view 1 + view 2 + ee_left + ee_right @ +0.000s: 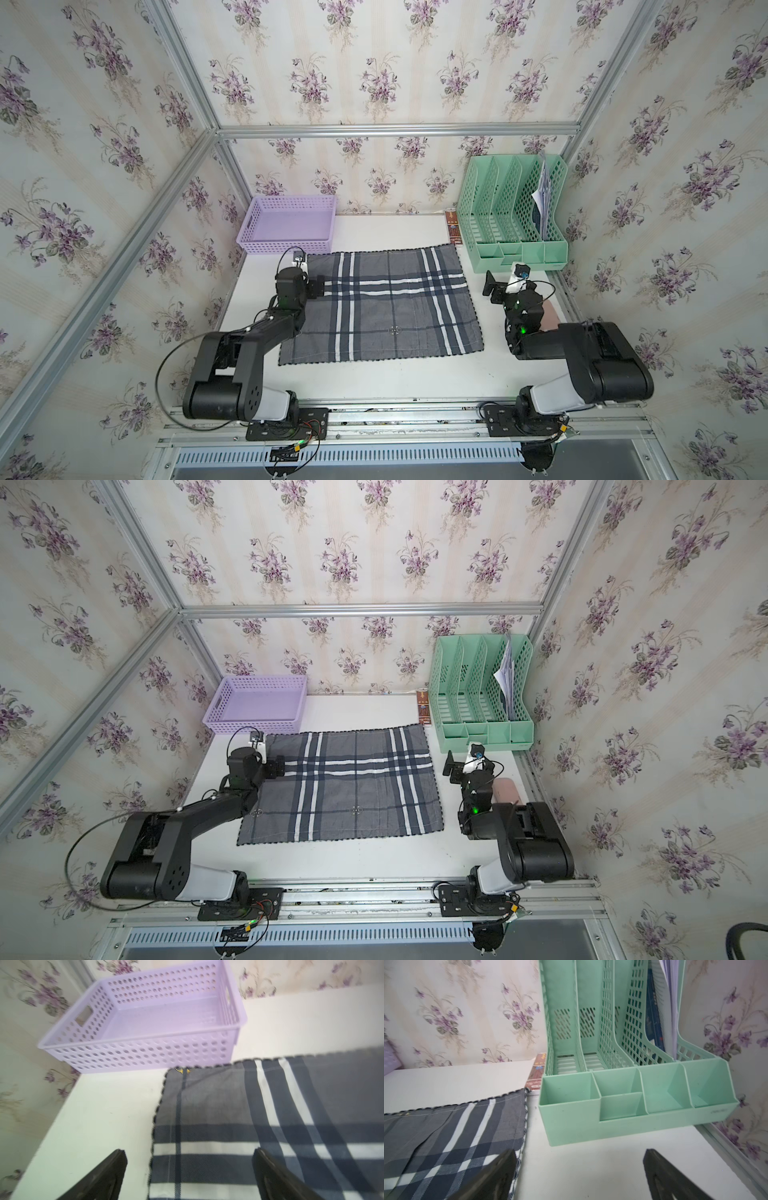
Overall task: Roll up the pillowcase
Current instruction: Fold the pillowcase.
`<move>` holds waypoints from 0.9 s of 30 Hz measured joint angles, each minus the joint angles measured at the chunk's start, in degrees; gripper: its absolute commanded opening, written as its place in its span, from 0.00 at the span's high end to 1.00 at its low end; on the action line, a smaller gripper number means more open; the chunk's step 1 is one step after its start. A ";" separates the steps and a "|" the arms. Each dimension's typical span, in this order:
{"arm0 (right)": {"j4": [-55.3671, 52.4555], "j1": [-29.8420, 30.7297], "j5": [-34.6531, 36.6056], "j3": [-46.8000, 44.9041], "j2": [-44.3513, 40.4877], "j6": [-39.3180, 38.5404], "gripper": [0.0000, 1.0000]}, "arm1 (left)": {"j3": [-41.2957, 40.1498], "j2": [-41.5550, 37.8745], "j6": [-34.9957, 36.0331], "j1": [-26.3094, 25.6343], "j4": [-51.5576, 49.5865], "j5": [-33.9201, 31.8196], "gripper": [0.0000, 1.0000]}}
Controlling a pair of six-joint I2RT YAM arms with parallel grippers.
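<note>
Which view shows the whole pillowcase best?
Both top views: the pillowcase lies flat, almost its whole outline showing. The left wrist view catches only the corner beside the lilac basket; the right wrist view only the corner near the green organizer.

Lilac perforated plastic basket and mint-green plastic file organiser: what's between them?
Mostly bare white table; a narrow brown printed packet lies flat beside the mint-green organiser, away from the lilac basket. Both top views show it.

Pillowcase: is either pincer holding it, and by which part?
Nothing is held. The pillowcase lies flat on the table. The left pincer is open over one side edge, and the right pincer is open near the opposite edge.
</note>
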 measured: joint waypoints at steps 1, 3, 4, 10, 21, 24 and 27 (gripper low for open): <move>-4.52 0.00 1.31 3.56 -2.78 1.49 0.05 | 5.16 -0.55 -2.75 0.02 -5.18 -1.79 0.01; -12.72 0.33 2.49 11.10 -8.39 5.81 0.09 | 14.10 -1.07 -9.40 0.02 -15.32 -4.17 0.01; -17.07 1.01 2.29 13.57 -10.60 8.04 0.09 | 16.65 -1.18 -12.90 -0.07 -21.24 -5.16 0.01; -43.76 9.46 0.57 15.26 -19.78 15.30 0.07 | 11.61 -6.40 -31.74 -0.35 -55.93 -5.01 0.01; -65.33 12.15 0.72 8.20 -31.63 21.29 0.01 | -7.72 -23.61 -48.87 -0.48 -68.19 3.39 0.00; -66.84 12.15 -0.70 7.04 -31.04 23.19 0.00 | -7.15 -18.75 -49.31 -0.46 -66.97 3.65 0.02; -67.91 12.22 -1.31 6.43 -31.41 24.96 0.00 | -4.04 -12.61 -48.02 -0.35 -65.35 2.95 0.06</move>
